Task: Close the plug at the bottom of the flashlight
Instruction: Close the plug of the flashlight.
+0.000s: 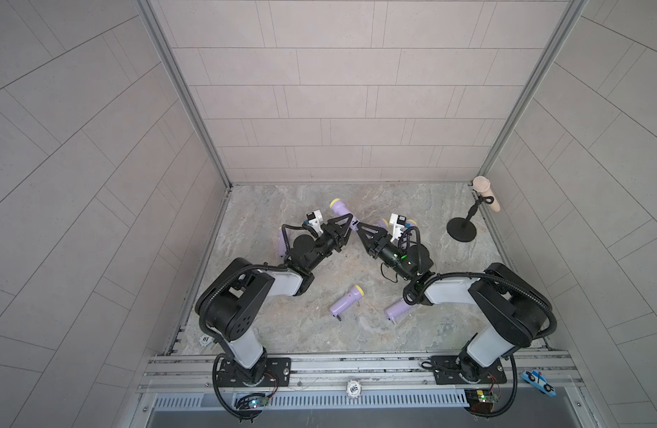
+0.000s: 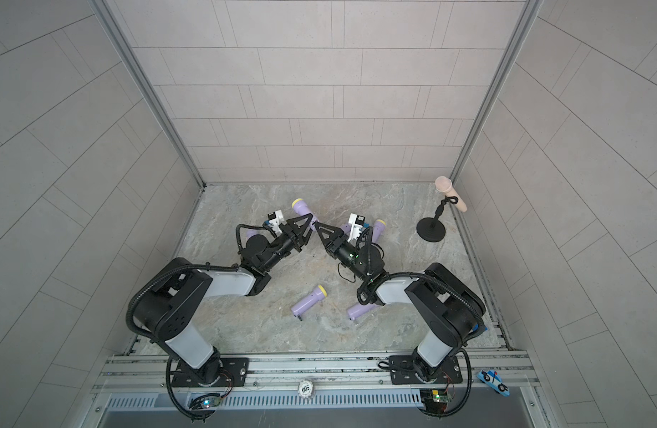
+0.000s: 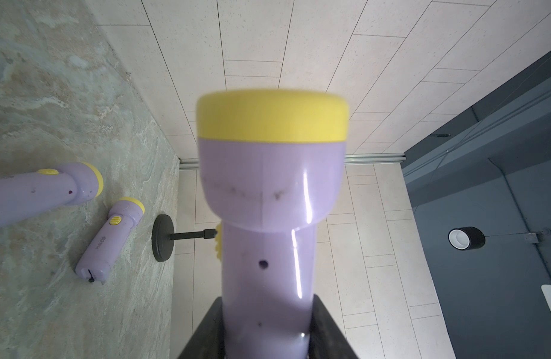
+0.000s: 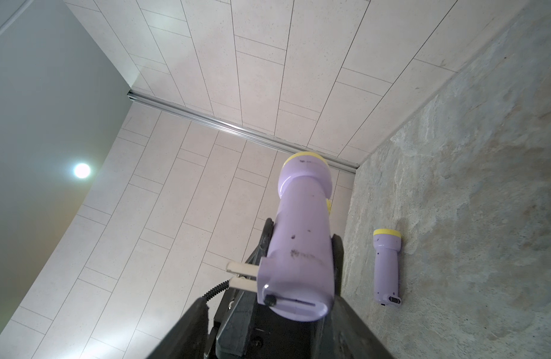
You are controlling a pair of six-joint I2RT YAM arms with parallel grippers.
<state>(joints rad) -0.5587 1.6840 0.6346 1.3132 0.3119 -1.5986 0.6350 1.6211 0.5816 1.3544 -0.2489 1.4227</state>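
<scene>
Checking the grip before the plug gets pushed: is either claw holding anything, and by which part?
The left claw holds a purple flashlight by its barrel. The right claw brackets its plug end, not visibly gripping.

In the left wrist view the held flashlight (image 3: 268, 264) is cut off at its base by the picture's edge, its yellow head (image 3: 272, 116) blurred; it hides the top of the black stand (image 3: 162, 237) behind it. In both top views another flashlight (image 1: 281, 244) near it lies half under the left arm (image 1: 304, 246).
</scene>
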